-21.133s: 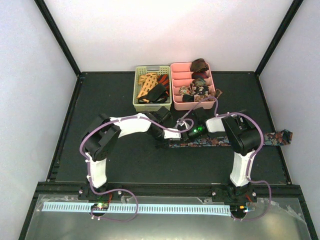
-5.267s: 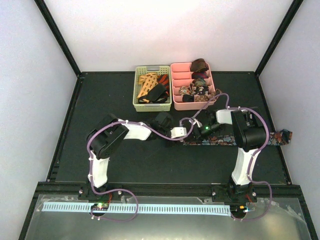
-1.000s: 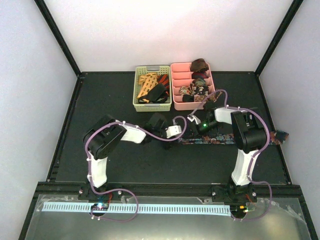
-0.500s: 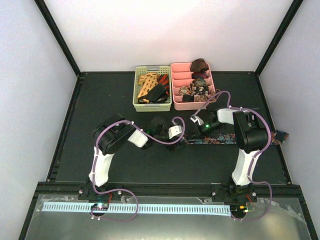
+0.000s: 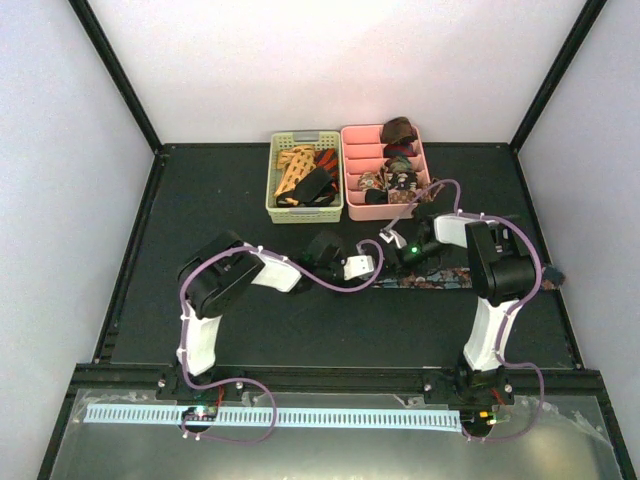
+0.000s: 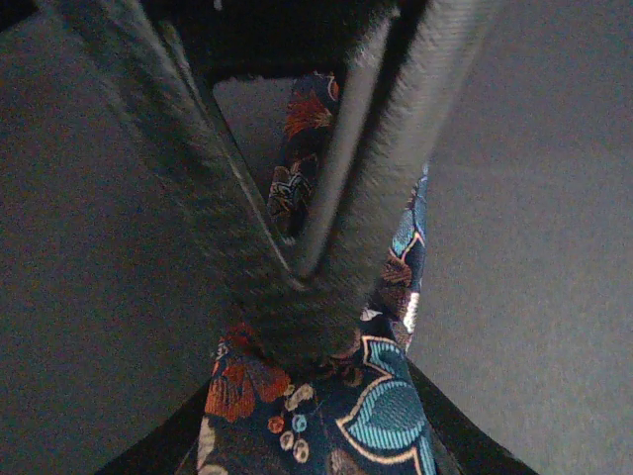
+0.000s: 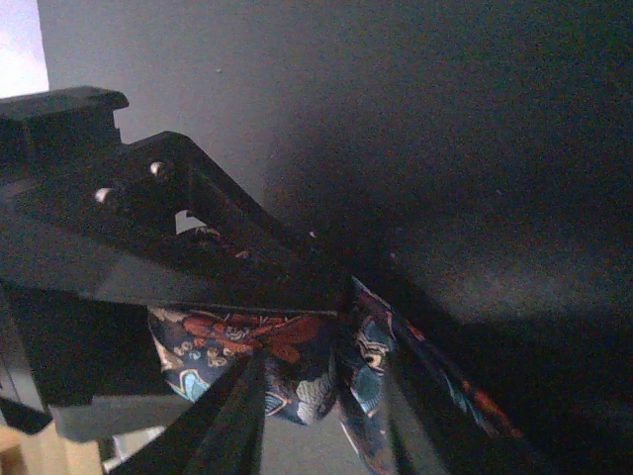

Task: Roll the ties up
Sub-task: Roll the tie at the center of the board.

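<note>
Your floral tie (image 5: 440,280) lies as a long strip on the black mat (image 5: 250,320). It runs away to the right from both sets of jaws and passes under the right arm. Its near end is gathered up where the two grippers meet.

The left gripper (image 5: 372,270) comes at that end from the left. In the left wrist view, the left gripper (image 6: 309,287) has its fingers (image 6: 247,247) drawn in to a point and clamped on the patterned cloth (image 6: 381,406), which shows both between them and just past their tips.

The right gripper (image 5: 397,256) sits just beside it, touching or nearly so. In the right wrist view, a rounded fold of the tie (image 7: 247,346) hangs between the right gripper's (image 7: 324,381) fingers (image 7: 223,426). They stand a little apart around it, but you cannot tell whether the pads press on the cloth.

Well beyond both jaws, at the far side of the mat, the green basket (image 5: 275,205) holds an orange lattice tie (image 5: 294,165) along with black and red ones. The pink tray (image 5: 348,170) touching it on the right holds rolled ties (image 5: 400,130).
</note>
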